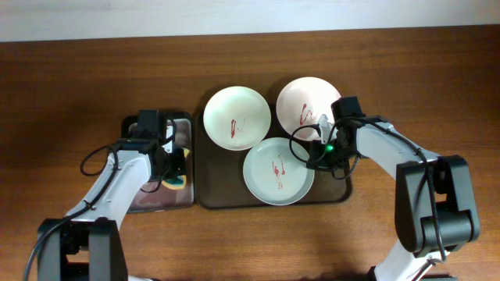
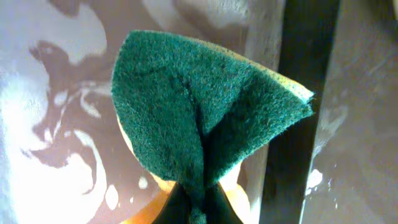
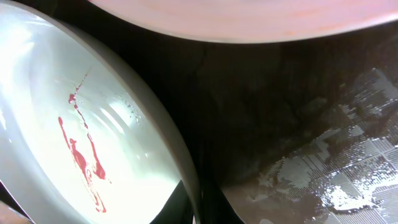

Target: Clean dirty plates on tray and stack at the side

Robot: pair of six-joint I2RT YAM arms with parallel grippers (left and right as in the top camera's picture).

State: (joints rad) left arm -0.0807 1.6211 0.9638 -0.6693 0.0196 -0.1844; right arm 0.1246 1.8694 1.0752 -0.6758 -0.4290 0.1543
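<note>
Three plates with red sauce streaks lie on the dark brown tray [image 1: 341, 190]: a white plate [image 1: 237, 117] at the back left, a white plate [image 1: 303, 100] at the back right, and a mint-green plate [image 1: 273, 173] at the front. My right gripper [image 1: 315, 153] is shut on the mint-green plate's right rim, and the right wrist view shows its jaws [image 3: 199, 210] pinching that rim [image 3: 168, 143]. My left gripper [image 1: 173, 167] is shut on a green-and-yellow sponge [image 1: 180, 183] over the grey metal tray. The left wrist view shows the sponge [image 2: 199, 118] folded between the jaws [image 2: 199, 208].
The narrow grey metal tray [image 1: 152, 200] stands left of the brown tray, with its wet, shiny surface [image 2: 56, 124] under the sponge. Bare wooden table [image 1: 406, 86] lies right of the brown tray and along the front. The back right plate's edge [image 3: 249, 22] is close above my right gripper.
</note>
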